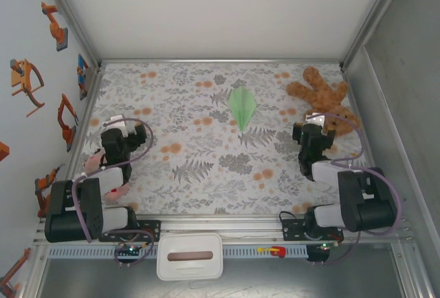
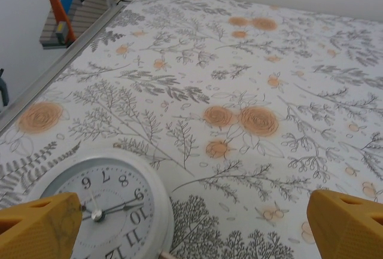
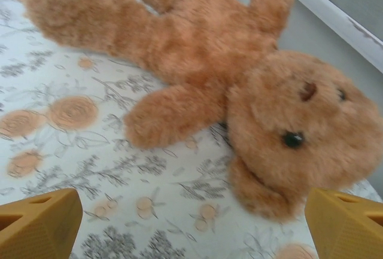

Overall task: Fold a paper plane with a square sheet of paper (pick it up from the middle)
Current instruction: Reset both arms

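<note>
The plane [image 1: 242,107] is lying folded toward the far middle, and the left gripper [image 2: 191,228] and right gripper [image 3: 191,226] are hanging spread and empty, likely because folding is finished.

Floral table [image 1: 192,105]: paper plane [image 1: 242,107], teddy [image 1: 323,98], clock [image 2: 102,205]

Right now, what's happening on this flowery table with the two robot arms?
Nothing is being handled. A slim pale mint-green paper plane lies folded, with a centre crease, toward the far middle of the floral-patterned table, apart from both arms. The left gripper is open and empty, near a white round alarm clock. The right gripper is open and empty too, facing a brown plush teddy bear by the right wall. The folding looks finished.
</note>
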Controlling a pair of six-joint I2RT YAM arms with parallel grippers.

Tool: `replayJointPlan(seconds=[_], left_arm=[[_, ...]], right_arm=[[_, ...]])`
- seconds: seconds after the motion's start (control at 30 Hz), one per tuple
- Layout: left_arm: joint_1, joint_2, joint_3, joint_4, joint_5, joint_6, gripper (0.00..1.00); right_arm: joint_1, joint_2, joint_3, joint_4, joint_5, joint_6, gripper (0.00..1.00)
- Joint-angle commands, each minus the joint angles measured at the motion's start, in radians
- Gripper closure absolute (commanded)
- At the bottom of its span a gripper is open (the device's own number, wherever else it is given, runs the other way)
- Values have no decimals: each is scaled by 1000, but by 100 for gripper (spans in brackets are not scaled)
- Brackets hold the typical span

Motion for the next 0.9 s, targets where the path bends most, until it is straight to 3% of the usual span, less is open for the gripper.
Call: replayJointPlan(seconds=[0.0,0.17,0.3,0.47,0.57,0.87], left_arm=[[22,69,29,122,142,16,4],[22,210,24,262,168,22,4],[10,235,66,196,143,30,4],[-45,238,130,74,17,58,4],[-45,243,127,91,14,60,4],[-45,242,126,92,16,59,4]], right_arm=[[-43,66,-8,211,-126,-32,6],[-82,110,-33,288,-219,-18,6],[-92,184,-27,352,-256,-27,7],[-99,177,2,286,-230,4,6],[-113,175,18,248,-209,31,1],[-114,174,20,244,-211,33,1]])
